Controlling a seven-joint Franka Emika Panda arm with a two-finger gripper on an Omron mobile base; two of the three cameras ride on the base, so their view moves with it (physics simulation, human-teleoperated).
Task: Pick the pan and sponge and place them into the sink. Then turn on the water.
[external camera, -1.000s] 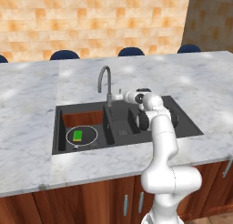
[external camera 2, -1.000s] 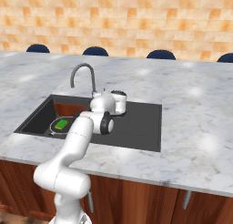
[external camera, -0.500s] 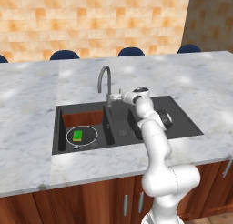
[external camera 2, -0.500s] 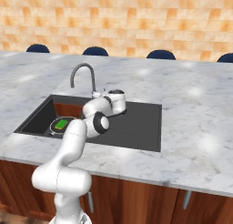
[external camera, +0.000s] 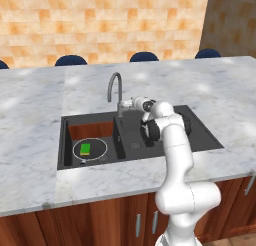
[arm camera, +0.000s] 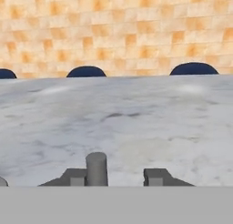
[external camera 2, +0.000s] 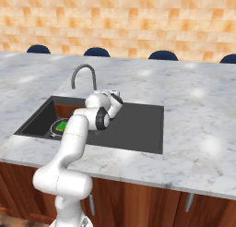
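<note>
The dark sink (external camera: pixel 200 136) is set into the marble counter. The pan (external camera: pixel 98 151) lies in its left basin with the green sponge (external camera: pixel 85 149) on it; the sponge (external camera 2: pixel 61 125) also shows past my arm in the right base view. My gripper (external camera: pixel 130 105) reaches in level beside the foot of the grey gooseneck faucet (external camera: pixel 115 88). In the hand view a short grey cylinder (arm camera: pixel 96 168), apparently the faucet's lever, stands between my fingertips (arm camera: pixel 73 176), close to the left one. A gap remains on the right, so the gripper (arm camera: pixel 113 177) is open. No water runs.
Marble counter (external camera: pixel 35 115) surrounds the sink, with blue chair backs (external camera: pixel 143 56) along its far edge and an orange brick wall behind. My arm (external camera: pixel 172 140) arches over the sink's middle basin. Wooden cabinet fronts (external camera: pixel 100 220) lie below the counter's near edge.
My hand has shifted slightly closer to the faucet's foot. The fingers have narrowed around the lever. Pan and sponge have not moved.
</note>
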